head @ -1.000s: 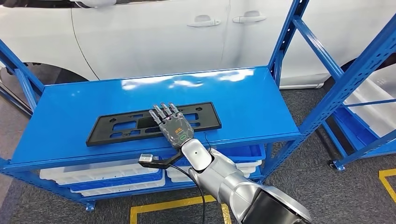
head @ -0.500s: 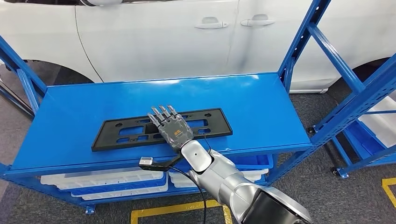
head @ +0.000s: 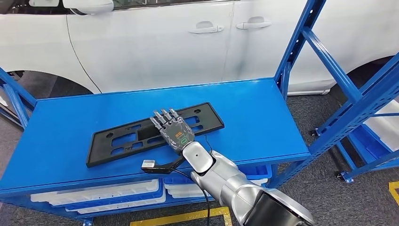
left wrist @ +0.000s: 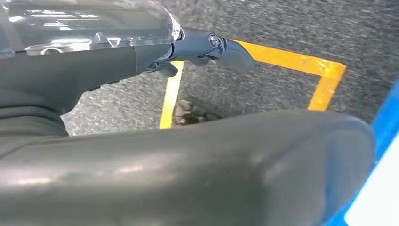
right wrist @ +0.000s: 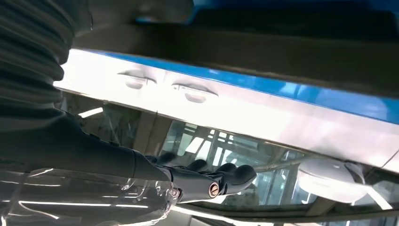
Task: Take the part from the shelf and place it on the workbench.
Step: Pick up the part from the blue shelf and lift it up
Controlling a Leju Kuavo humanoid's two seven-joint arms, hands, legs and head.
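The right hand (head: 173, 129) reaches in from the near edge of the blue shelf (head: 254, 117) and is held, palm down, above the black plate frame (head: 117, 141). Its fingers (head: 162, 117) are stretched out side by side toward the far side, hovering over the middle of the frame's top face. Nothing is pinched or wrapped: the hand hovers above the frame without closing round it, fingers straight and slightly apart. In the right wrist view the same fingers (right wrist: 226, 176) run out straight, with the white car (right wrist: 263, 117) beyond them.

The left hand (left wrist: 207, 47) hangs low over the grey floor (left wrist: 282, 28) with its yellow tape line (left wrist: 291, 63); whether it is loose or clenched cannot be told from that view.

The frame lies flat on the shelf top, left of centre, its long side running left to right. Its left end sits nearer the near edge and its right end farther back. White trays (head: 94, 193) sit on the lower level under the shelf top.

Against the picture half a second ago, the frame is turned more on the shelf: then it lay almost parallel to the near edge, now its left end has swung nearer. The whole picture has also shifted, so the camera moved. The hand stays above the same middle part.

Beyond the shelf stands the white car (head: 155, 42), with blue uprights (head: 294, 40) at the right.
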